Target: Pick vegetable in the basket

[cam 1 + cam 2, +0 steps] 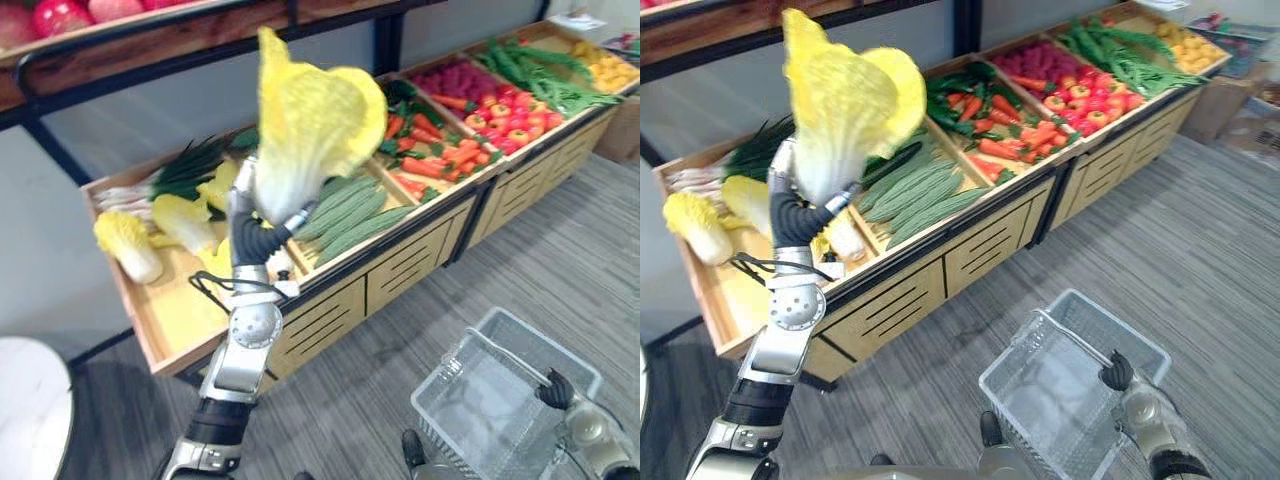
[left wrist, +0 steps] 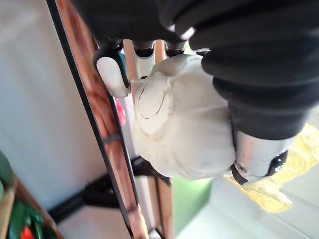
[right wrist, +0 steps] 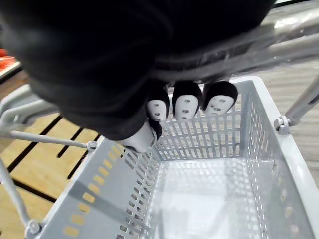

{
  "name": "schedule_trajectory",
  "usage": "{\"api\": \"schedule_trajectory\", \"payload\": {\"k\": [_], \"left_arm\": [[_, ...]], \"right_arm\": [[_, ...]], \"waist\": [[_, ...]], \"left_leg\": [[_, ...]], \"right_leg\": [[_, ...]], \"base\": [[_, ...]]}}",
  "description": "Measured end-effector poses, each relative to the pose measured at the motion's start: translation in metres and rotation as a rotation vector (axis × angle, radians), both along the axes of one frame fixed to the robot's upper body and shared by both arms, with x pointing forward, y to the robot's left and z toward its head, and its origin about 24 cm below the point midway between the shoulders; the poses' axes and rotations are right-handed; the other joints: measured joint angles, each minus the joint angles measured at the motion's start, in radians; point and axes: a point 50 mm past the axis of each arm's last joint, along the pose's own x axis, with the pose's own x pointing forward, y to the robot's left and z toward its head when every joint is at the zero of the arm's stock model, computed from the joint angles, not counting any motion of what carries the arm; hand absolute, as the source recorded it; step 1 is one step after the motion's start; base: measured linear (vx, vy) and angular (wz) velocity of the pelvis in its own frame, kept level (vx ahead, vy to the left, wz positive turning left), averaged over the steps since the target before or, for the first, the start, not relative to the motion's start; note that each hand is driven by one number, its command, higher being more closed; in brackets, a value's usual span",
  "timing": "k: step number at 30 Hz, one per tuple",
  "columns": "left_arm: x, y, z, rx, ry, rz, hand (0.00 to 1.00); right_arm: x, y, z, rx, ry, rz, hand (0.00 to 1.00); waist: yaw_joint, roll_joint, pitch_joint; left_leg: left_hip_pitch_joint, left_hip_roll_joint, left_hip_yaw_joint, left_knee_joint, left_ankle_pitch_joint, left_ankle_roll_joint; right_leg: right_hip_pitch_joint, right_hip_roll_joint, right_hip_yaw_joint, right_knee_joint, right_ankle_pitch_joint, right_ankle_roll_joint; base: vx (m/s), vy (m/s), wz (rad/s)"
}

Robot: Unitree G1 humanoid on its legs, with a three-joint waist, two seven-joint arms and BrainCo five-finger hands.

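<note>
Cabbage (image 1: 305,120), white-stemmed with yellow leaves, is up in the air above the left end of the wooden stand (image 1: 400,270), the left hand (image 1: 243,200) clenched round its base (the right hand (image 1: 1118,372) grasps the basket (image 1: 1040,400) by its handle).

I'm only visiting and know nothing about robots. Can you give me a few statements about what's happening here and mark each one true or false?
1. The left robot hand holds a yellow cabbage up above the stall. True.
2. The basket already has vegetables in it. False: it is empty.
3. The right robot hand is curled round the basket's handle. True.
4. The carrots share a compartment with the other cabbages. False: the green gourds lie in a compartment between them.
</note>
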Motion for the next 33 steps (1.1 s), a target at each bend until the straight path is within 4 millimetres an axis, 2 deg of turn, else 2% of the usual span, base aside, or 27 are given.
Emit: {"api": "schedule_trajectory", "payload": {"k": [5, 9, 15, 18, 22, 24, 33], "left_arm": [[-0.012, -0.032, -0.003, 0.097, 0.028, -0.266, 1.0], [-0.028, -0.059, -0.004, 0.153, 0.046, -0.536, 1.0], [-0.043, -0.081, -0.019, 0.291, 0.152, -0.819, 1.0], [-0.051, -0.087, -0.03, 0.35, 0.213, -0.911, 1.0], [-0.062, -0.095, -0.044, 0.436, 0.273, -1.009, 1.0], [-0.067, -0.097, -0.051, 0.475, 0.308, -1.053, 1.0], [-0.061, -0.096, -0.087, 0.569, 0.458, -1.051, 1.0]], "right_arm": [[0.017, 0.027, 0.017, 0.013, -0.065, 0.2, 1.0], [0.03, 0.046, 0.039, -0.023, -0.115, 0.393, 1.0], [0.047, 0.064, 0.061, -0.063, -0.156, 0.559, 1.0], [0.052, 0.071, 0.07, -0.083, -0.178, 0.615, 1.0], [0.054, 0.073, 0.08, -0.082, -0.197, 0.666, 1.0], [0.059, 0.078, 0.084, -0.085, -0.208, 0.689, 1.0], [0.061, 0.081, 0.096, -0.069, -0.244, 0.719, 1.0]], "waist": [[0.0, -0.018, -0.04], [0.0, -0.01, -0.06], [-0.005, -0.011, -0.079], [-0.026, -0.01, -0.084], [-0.033, -0.01, -0.084], [-0.052, -0.01, -0.084], [-0.06, -0.01, -0.084]], "left_leg": [[0.056, 0.005, 0.108, 0.001, -0.02, -0.022], [0.102, 0.007, 0.184, 0.001, -0.037, -0.038], [0.144, 0.007, 0.268, 0.003, -0.053, -0.059], [0.159, 0.007, 0.296, 0.007, -0.06, -0.068], [0.178, 0.005, 0.335, 0.008, -0.07, -0.078], [0.181, 0.004, 0.347, 0.008, -0.073, -0.081], [0.192, 0.004, 0.374, 0.008, -0.077, -0.087]], "right_leg": [[0.0, 0.024, 0.06, 0.004, 0.017, 0.003], [0.0, 0.049, 0.115, 0.018, 0.02, -0.002], [0.0, 0.076, 0.182, 0.022, 0.021, -0.003], [0.0, 0.084, 0.202, 0.024, 0.021, -0.003], [-0.002, 0.098, 0.234, 0.029, 0.021, -0.003], [-0.004, 0.101, 0.244, 0.029, 0.021, -0.003], [-0.009, 0.113, 0.264, 0.034, 0.02, -0.003]], "base": [[0.0, -0.02, -0.62], [-0.01, -0.005, -0.48], [-0.02, 0.007, -0.37], [-0.02, 0.005, -0.25], [-0.03, 0.005, -0.29], [-0.02, -0.026, -0.15], [-0.02, -0.055, -0.09]]}}
